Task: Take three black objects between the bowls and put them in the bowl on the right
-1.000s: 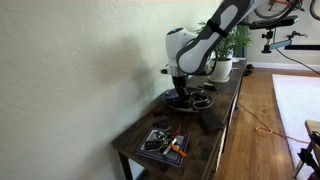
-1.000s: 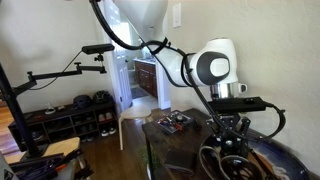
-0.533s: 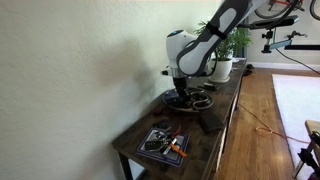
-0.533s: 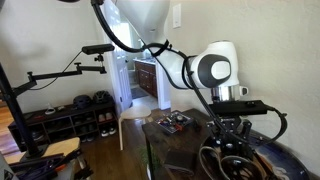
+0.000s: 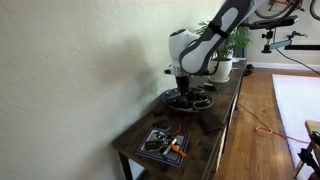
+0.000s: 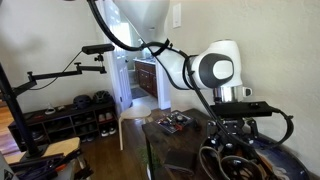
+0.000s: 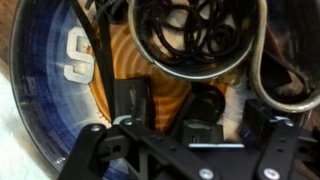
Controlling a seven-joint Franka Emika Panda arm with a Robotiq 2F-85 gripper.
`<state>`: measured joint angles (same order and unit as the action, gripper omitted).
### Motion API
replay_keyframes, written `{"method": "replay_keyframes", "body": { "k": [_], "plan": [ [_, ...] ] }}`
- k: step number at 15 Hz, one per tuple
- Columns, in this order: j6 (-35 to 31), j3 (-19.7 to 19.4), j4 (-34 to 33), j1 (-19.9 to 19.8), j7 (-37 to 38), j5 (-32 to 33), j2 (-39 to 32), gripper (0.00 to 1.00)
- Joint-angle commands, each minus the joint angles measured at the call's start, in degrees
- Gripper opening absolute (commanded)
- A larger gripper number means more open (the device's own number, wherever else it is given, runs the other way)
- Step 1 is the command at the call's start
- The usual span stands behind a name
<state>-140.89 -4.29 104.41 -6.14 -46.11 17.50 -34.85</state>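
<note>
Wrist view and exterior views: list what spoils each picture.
Wrist view: very close, gripper and bowl look soft and distorted; in an exterior view the bright doorway is washed out; in an exterior view the dark table hides small detail.

The white, rounded robot arm (image 6: pixel 190 68) has a bulky wrist joint with a dark grey round cap (image 6: pixel 218 70). A thin black cable (image 6: pixel 112 30) runs along it. The black angular gripper (image 6: pixel 238 140) is bolted under a flat black crossbar, ringed by black cable loops.
</note>
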Motion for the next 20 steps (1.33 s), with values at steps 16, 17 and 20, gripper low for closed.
{"method": "replay_keyframes", "body": {
  "k": [16,17,20],
  "plan": [
    [2.28,3.58,-0.05,1.32,0.71,0.02,6.49,1.00],
    [2.32,4.02,-0.66,1.38,0.64,-0.21,5.99,1.00],
    [2.84,5.66,-3.16,1.49,-0.09,-1.01,4.07,1.00]
  ]
}}
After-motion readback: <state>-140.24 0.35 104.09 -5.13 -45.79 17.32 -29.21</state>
